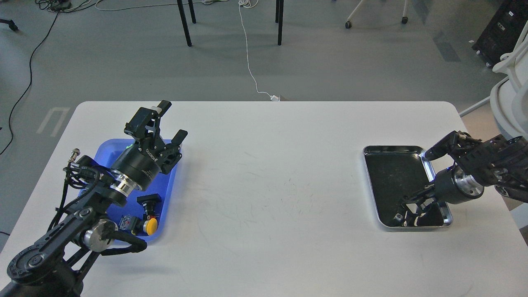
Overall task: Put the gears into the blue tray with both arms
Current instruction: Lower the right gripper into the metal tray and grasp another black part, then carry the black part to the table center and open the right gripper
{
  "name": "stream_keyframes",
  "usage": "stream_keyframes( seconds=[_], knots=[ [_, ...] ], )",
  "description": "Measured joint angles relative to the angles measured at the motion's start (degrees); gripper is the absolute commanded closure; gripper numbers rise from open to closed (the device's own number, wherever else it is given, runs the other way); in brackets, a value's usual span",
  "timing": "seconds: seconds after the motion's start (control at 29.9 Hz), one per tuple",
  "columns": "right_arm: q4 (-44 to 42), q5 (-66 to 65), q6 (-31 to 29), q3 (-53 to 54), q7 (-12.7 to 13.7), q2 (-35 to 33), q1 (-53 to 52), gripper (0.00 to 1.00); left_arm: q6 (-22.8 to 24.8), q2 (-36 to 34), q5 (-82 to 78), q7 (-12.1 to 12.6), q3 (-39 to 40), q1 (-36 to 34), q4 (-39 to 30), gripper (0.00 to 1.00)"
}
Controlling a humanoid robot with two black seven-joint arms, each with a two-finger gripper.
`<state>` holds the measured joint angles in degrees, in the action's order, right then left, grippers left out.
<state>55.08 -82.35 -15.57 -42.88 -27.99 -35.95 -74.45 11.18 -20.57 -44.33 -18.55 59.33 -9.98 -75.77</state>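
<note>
Gears cannot be made out; left claw (167,119) hangs spread and empty over the blue tray (103,152), right claw (406,214), grip unclear, inside the metal tray (392,149).

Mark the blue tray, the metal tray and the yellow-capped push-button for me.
blue tray (167,194): head view, bare blue floor near its right rim.
metal tray (392,149): head view, shiny far rim.
yellow-capped push-button (151,225): head view, middle of the yellow cap, lying in the blue tray.
</note>
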Motion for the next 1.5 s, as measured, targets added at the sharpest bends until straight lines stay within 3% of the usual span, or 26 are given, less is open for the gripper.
stream_keyframes(
  seconds=[0.27, 0.7, 1.1, 1.34, 1.5],
  knots=[
    [-0.31, 0.08, 0.09, 0.18, 0.01, 0.75, -0.16, 0.56, 0.07, 0.00, 0.03, 0.00, 0.00, 0.00, 0.00, 0.02],
    [-0.24, 0.08, 0.12, 0.10, 0.01, 1.45, -0.56, 0.84, 0.07, 0.10, 0.04, 0.00, 0.01, 0.00, 0.00, 0.02],
    [1.06, 0.13, 0.12, 0.16, -0.02, 1.17, -2.78, 0.84, 0.07, 0.08, 0.03, 0.00, 0.01, 0.00, 0.00, 0.02],
    [8.75, 0.94, -0.12, 0.16, 0.00, -0.83, -11.59, 0.83, 0.07, -0.02, 0.03, 0.00, 0.17, -0.04, -0.37, 0.02],
    [10.31, 5.47, -0.30, 0.27, 0.00, 4.24, -16.28, 0.83, 0.08, -0.86, 0.03, -0.03, 0.55, 0.01, -1.44, 0.02]
  ],
)
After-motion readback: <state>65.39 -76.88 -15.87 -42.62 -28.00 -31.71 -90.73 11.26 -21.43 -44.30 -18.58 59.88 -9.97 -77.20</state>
